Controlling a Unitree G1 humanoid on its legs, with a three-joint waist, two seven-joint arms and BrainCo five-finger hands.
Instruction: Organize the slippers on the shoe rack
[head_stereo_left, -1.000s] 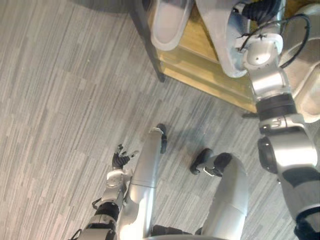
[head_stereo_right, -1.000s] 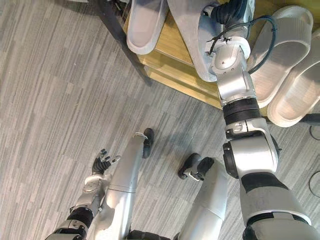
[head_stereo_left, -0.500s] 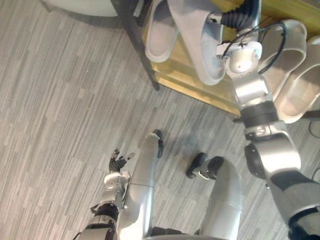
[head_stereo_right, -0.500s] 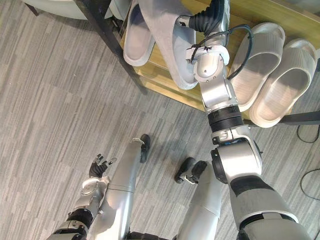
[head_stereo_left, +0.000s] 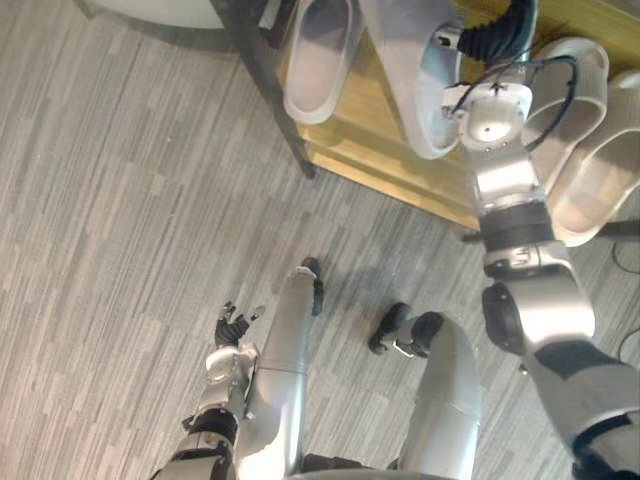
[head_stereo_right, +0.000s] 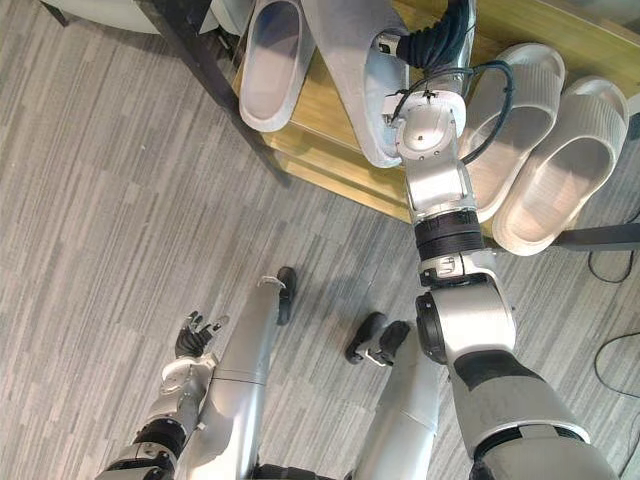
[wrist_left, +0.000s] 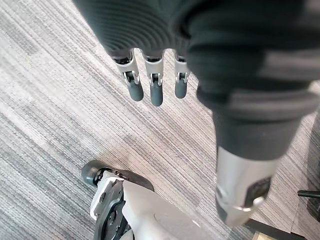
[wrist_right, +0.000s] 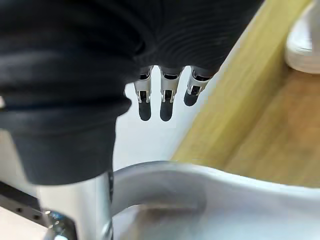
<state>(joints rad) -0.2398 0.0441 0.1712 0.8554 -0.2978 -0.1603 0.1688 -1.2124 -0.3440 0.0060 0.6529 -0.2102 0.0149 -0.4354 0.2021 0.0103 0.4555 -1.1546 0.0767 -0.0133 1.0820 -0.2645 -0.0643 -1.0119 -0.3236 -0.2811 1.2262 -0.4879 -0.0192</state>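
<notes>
— While we are starting at the left, what are we seeing?

— We are seeing the left hand (head_stereo_right: 190, 335) hanging low over the grey floor (head_stereo_right: 90, 200), with its fingers straight, slightly spread and holding nothing.

— And moving right?

— We are coming to the shoe rack (head_stereo_right: 330, 135), with its dark leg slanting down to the floor and its wooden shelf beyond. A first slipper (head_stereo_right: 272, 60) is lying on the shelf just beside that leg, its near end at the shelf's edge.

— Where is the one we are handling?

— The raised slipper (head_stereo_right: 350, 80) is showing just right of the first one, tilted over the shelf. We cannot tell whether it is touching the wood. The right hand (wrist_right: 170, 45) is sitting at its right side. In the right wrist view its fingers (wrist_right: 167, 102) are pointing straight out, side by side and clear of the slipper, while the thumb is running down to the strap. We cannot tell whether the thumb is hooking it.

— And farther right?

— A third slipper (head_stereo_right: 515, 100) and a fourth slipper (head_stereo_right: 565, 165) are lying side by side on the rack, touching each other, with the right arm crossing in front of the third.
</notes>
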